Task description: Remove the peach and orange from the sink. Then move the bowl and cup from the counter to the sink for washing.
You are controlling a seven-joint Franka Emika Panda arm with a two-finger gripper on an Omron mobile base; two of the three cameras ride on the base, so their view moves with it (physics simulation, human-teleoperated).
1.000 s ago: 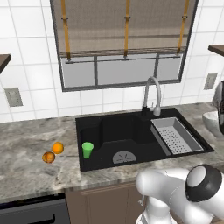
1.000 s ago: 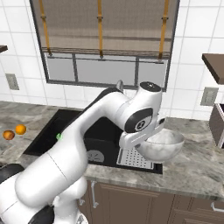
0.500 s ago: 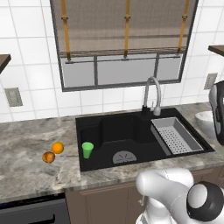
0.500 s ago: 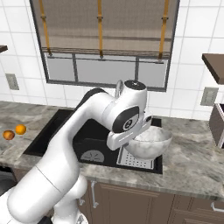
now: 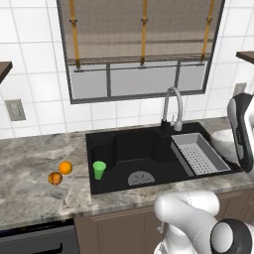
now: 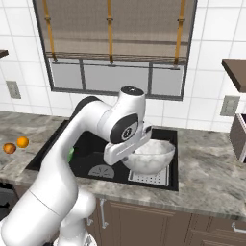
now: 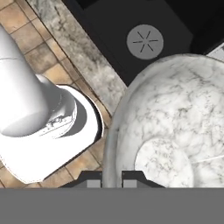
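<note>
— Fingers [image 7: 95, 180] pinch the near rim of the whitish-grey marbled round bowl [image 6: 149, 156]; the gripper [image 7: 112, 179] carries it above the perforated grey drain tray [image 5: 198, 154].

— Left to right?

— Mottled reddish peach [image 5: 55, 178] and bright orange ball [image 5: 65, 167] sit close together on the speckled counter [image 5: 34, 173]; the small green cup [image 5: 99, 170] stands in the black sink [image 5: 144, 149], basin otherwise open. The hand view adds the drain plate [image 7: 145, 42] beneath.

Bowl [image 6: 150, 156] marbled, glossy stone; sink [image 5: 134, 149] matt black; counter [image 5: 34, 178] speckled granite.
</note>
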